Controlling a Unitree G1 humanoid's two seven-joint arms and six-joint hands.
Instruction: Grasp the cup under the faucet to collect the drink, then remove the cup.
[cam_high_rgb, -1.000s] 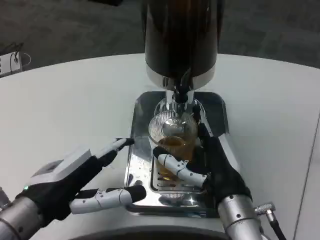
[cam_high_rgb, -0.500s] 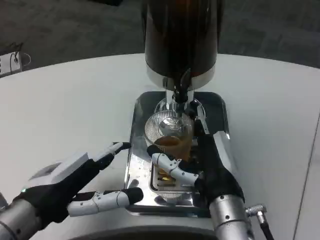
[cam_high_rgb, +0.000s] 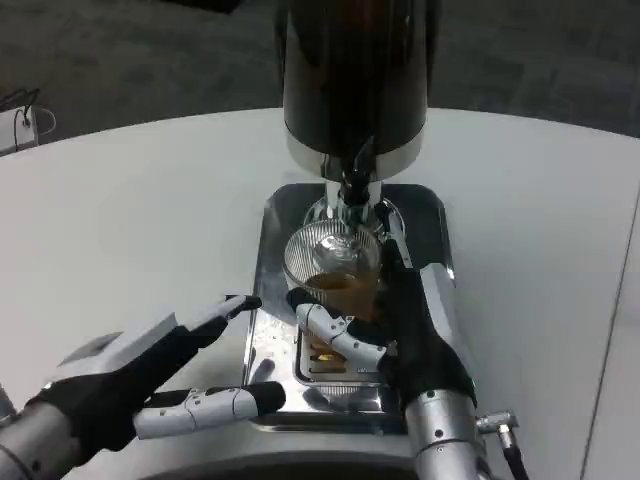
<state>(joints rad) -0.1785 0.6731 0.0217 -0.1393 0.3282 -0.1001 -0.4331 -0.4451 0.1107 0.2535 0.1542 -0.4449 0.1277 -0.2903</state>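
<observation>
A clear plastic cup (cam_high_rgb: 335, 268) with amber drink in its bottom is held above the steel drip tray (cam_high_rgb: 276, 225), directly below the faucet (cam_high_rgb: 353, 187) of the dark drink dispenser (cam_high_rgb: 352, 70). My right hand (cam_high_rgb: 405, 320) grips the cup from the right, its fingers wrapped around the lower front of the cup. My left hand (cam_high_rgb: 150, 370) hovers at the tray's front left corner with its fingers spread and nothing in them.
The dispenser and tray stand in the middle of the round white table (cam_high_rgb: 130, 210). A small white object (cam_high_rgb: 20, 125) lies at the table's far left edge. Dark floor lies beyond the table.
The whole picture has shifted slightly, so the camera moved. My left hand has stayed almost where it was. My right hand keeps its hold on the cup.
</observation>
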